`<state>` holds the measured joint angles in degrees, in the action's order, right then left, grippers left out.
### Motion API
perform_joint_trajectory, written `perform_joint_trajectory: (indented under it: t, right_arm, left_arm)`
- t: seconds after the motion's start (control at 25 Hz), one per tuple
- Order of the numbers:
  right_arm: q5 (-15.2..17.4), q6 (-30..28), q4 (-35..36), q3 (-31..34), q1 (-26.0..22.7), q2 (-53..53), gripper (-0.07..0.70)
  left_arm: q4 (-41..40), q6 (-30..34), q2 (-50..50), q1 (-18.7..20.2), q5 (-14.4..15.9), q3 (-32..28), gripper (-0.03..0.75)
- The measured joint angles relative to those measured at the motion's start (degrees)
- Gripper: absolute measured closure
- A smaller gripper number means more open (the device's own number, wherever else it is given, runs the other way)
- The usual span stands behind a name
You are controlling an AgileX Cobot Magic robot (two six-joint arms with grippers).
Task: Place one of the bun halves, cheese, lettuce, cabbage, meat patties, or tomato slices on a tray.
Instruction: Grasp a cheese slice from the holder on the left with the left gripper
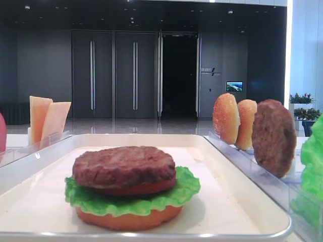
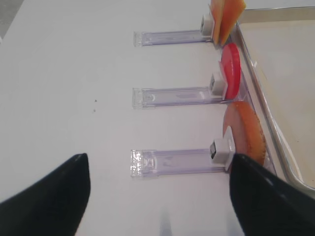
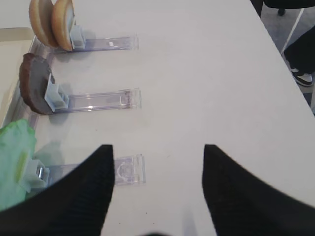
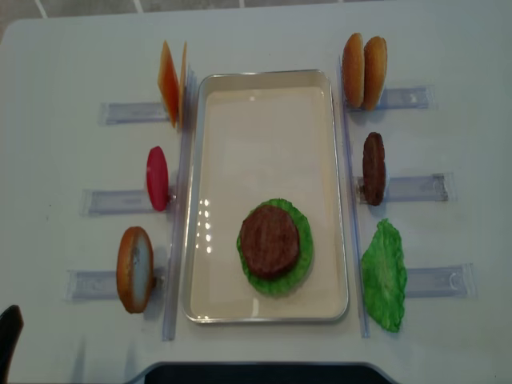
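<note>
A: Left gripper (image 2: 160, 196), wrist view: both dark fingers (image 2: 47, 196) spread wide, nothing between them, hovering over bare table (image 2: 74, 73). Right gripper (image 3: 157, 191), wrist view: fingers likewise parted and empty

B: And the tray (image 4: 200, 160)?

A: Overhead view, centre of the table. A stack sits at about 5 o'clock within it: bun half (image 1: 128, 220) at the bottom, then lettuce (image 1: 101, 199), a tomato slice (image 1: 146, 187), and a patty (image 4: 270, 241) on top. The layers are told apart only in the low exterior view

B: Items to the left of the tray?

A: Three clear racks (image 4: 112, 200) lie at 9 o'clock of the tray, each with a piece standing on edge. Cheese (image 4: 170, 82) at the far rack, toward 11 o'clock; a red tomato slice (image 4: 158, 178) at the middle one; a bun half (image 4: 134, 270) at the near one, toward 7 o'clock. The left wrist view shows that same bun half (image 2: 246, 132) just beside the tray rim (image 2: 266, 123)

B: And to the right?

A: Two bun halves (image 4: 364, 70) upright, side by side, at about 1 o'clock. A spare patty (image 4: 373, 168) on edge at 3 o'clock. A lettuce leaf (image 4: 384, 276) at about 4 o'clock, just outside the rim. In the right wrist view the leaf (image 3: 15, 162) lies at 9 o'clock of the gripper, apart from its fingers
</note>
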<state>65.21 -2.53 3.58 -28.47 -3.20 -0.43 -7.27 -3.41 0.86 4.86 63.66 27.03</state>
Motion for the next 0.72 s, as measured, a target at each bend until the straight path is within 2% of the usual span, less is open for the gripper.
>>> perform_joint_trajectory:
  t: [0.52,0.72]
  right_arm:
    - [0.0,0.0,0.0,0.0,0.0,0.0,0.22]
    - [0.0,0.0,0.0,0.0,0.0,0.0,0.22]
  left_arm:
    - [-0.2,-0.34,-0.46,0.0,0.0,0.0,0.027]
    - [-0.61,-1.34,-9.5,0.0,0.48,0.52,0.027]
